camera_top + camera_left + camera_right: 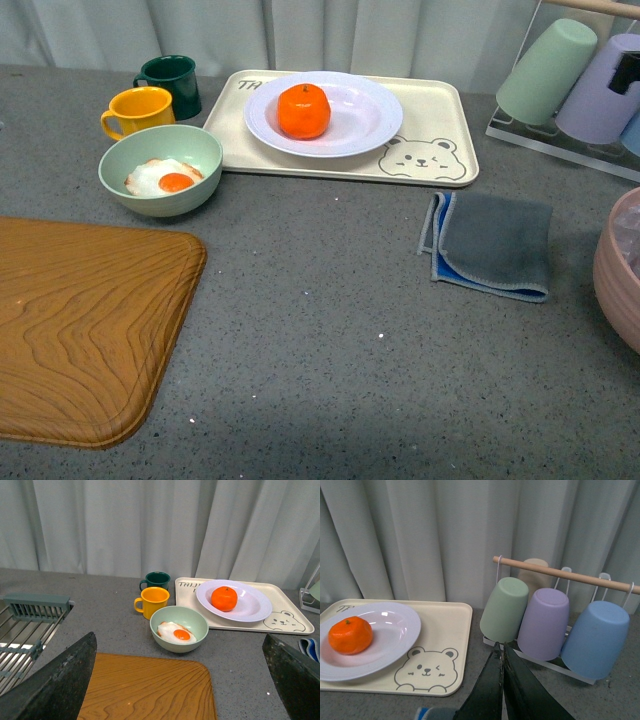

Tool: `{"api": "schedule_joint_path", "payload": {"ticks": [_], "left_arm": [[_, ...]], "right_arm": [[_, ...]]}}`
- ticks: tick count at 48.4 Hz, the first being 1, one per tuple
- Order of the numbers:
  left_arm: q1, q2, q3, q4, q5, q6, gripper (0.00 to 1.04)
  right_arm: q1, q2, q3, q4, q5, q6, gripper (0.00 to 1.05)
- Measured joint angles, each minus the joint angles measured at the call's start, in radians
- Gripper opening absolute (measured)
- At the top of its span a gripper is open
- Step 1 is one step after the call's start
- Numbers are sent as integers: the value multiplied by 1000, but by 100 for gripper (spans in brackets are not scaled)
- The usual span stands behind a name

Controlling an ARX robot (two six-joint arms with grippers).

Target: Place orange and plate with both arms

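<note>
Orange (304, 110) resting inside the plate (370, 118), left of the plate's centre, stem spot up. The plate lies on the cream bear tray (435, 110) at the back of the grey counter (330, 300), covering the tray's left and middle; the bear drawing sits at the tray's near right corner. Left of the tray: a dark green mug (172, 82) and, just in front of it, a yellow mug (138, 111); nearer still, a pale green bowl (160, 170) holding a fried egg (163, 179). A wooden board (80, 320) fills the near left. Right of centre, a folded grey cloth (492, 243); behind it, a rack (560, 575) of upturned cups. Left gripper (180, 680): fingers spread wide at the frame edges, holding nothing. Right gripper (502, 680): fingers pressed together, nothing between them. Both are well apart from the orange and plate.
</note>
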Motion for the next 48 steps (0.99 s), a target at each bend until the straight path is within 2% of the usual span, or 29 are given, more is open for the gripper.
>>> {"api": "schedule_joint_path", "payload": {"ticks": [14, 19, 25, 27, 32, 48], "left_arm": [[0, 0, 0, 0, 0, 0, 98], [0, 0, 0, 0, 0, 0, 98], [0, 0, 0, 0, 0, 0, 98], [0, 0, 0, 0, 0, 0, 98], [0, 0, 0, 0, 0, 0, 98], [0, 0, 0, 0, 0, 0, 98]], "right_arm": [[-46, -211, -183, -34, -39, 0, 1], [-58, -326, -217, -134, -53, 0, 1], [-72, -449, -266, -182, -72, 0, 1], [-109, -492, -286, -203, -126, 0, 1], [-136, -583, -328, -263, -127, 0, 1], [-136, -805, -387, -421, -132, 0, 1]]}}
